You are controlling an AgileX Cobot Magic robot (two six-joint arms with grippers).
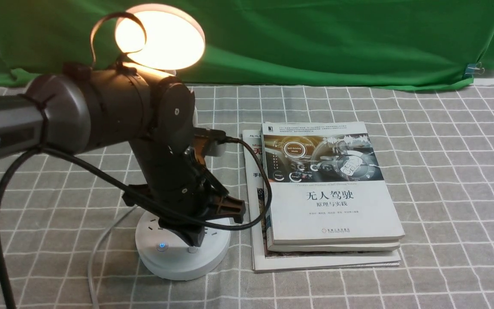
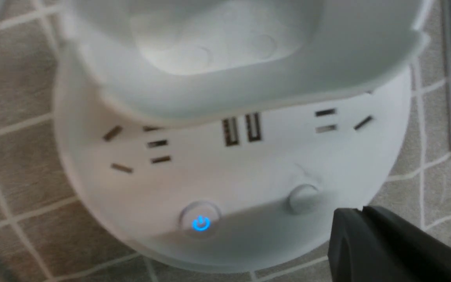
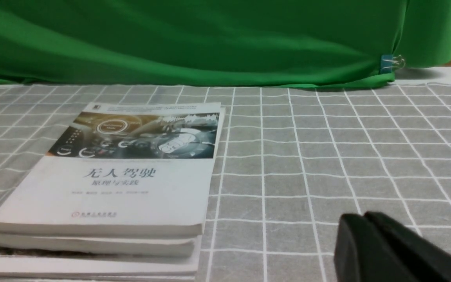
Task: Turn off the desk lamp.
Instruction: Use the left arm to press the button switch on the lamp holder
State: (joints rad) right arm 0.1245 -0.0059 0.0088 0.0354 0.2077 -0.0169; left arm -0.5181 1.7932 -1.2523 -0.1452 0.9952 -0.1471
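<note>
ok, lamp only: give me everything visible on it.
The desk lamp is white and looks plastic, standing upright on the gray gridded cloth, left of the books. Its round, flat head glows warm. The round base has slotted sockets, two USB-type ports and two round buttons, one with a lit blue power symbol. An open holder sits above the base. The left arm hides most of the neck; whether its gripper touches the base, I can't tell.
</note>
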